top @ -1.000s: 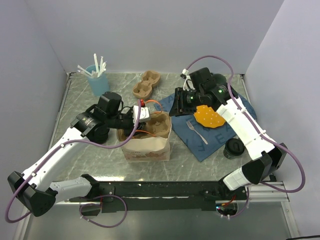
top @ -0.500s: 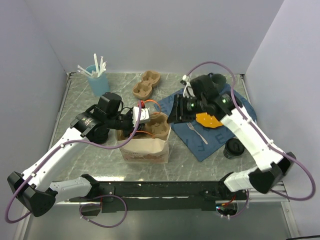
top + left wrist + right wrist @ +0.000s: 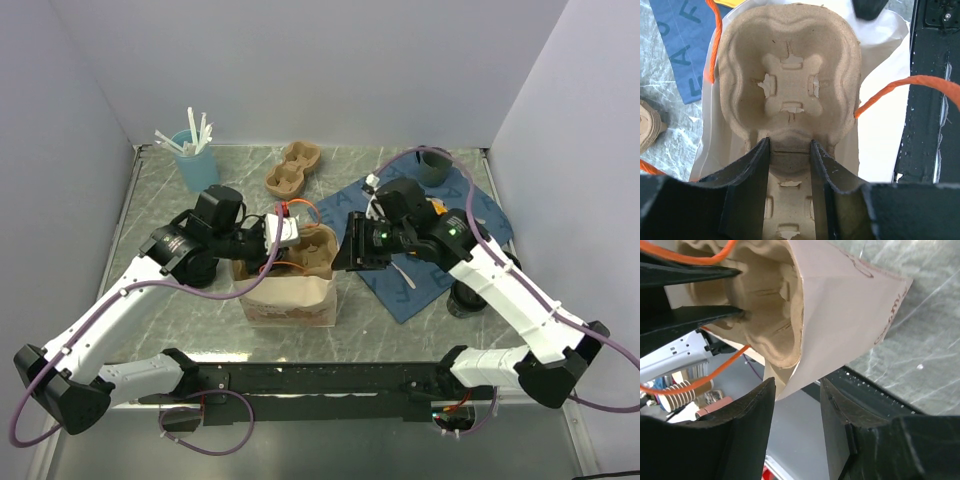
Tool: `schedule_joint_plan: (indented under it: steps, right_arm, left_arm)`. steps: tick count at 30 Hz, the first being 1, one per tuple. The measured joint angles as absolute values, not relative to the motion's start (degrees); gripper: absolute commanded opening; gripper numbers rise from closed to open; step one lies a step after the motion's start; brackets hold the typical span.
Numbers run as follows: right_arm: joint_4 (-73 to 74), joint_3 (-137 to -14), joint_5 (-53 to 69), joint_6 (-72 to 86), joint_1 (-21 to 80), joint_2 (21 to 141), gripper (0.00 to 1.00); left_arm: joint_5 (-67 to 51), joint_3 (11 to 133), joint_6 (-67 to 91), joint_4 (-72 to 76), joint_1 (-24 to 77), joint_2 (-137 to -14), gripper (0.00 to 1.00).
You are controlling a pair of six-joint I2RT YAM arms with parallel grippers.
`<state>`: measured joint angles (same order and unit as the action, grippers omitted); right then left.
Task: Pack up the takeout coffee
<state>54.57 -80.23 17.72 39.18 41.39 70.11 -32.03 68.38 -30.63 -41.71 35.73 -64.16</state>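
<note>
left gripper (image 3: 788, 150) pinches the carrier (image 3: 790, 75) down into the bag (image 3: 290, 298), right gripper (image 3: 797, 385) gapes empty at its rim; the coffee cup (image 3: 462, 298) probably needs fetching next.

The top external view sits high behind the arm bases, which lie at 6 o'clock, and looks down and forward over the whole tabletop (image 3: 400, 330). The left wrist view looks straight down past the left end effector (image 3: 788, 145), very near the cup carrier (image 3: 790, 75) inside the paper bag (image 3: 880, 140). The right wrist view looks past the right end effector (image 3: 797, 385) at that bag's rim from its 3 o'clock side, also close up. All three views share one part of the scene: bag and carrier.
</note>
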Motion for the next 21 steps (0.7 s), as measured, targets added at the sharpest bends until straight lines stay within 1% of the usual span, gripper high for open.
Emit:
schedule_joint_plan:
  steps: [4,10,21]
  right_arm:
    - [55.2,-80.53,16.16,41.15,43.48,72.07,0.37]
    - [55.48,-80.6,15.29,41.89,44.84,72.9,0.28]
    - [57.08,-81.65,14.17,37.08,44.93,73.23,0.28]
  left_arm:
    - [-31.88,68.38,-30.61,-42.13,35.73,-63.79,0.27]
    - [-30.5,68.55,-30.61,-43.22,35.73,-63.22,0.26]
    - [-27.99,70.54,-30.37,-45.63,35.94,-62.7,0.25]
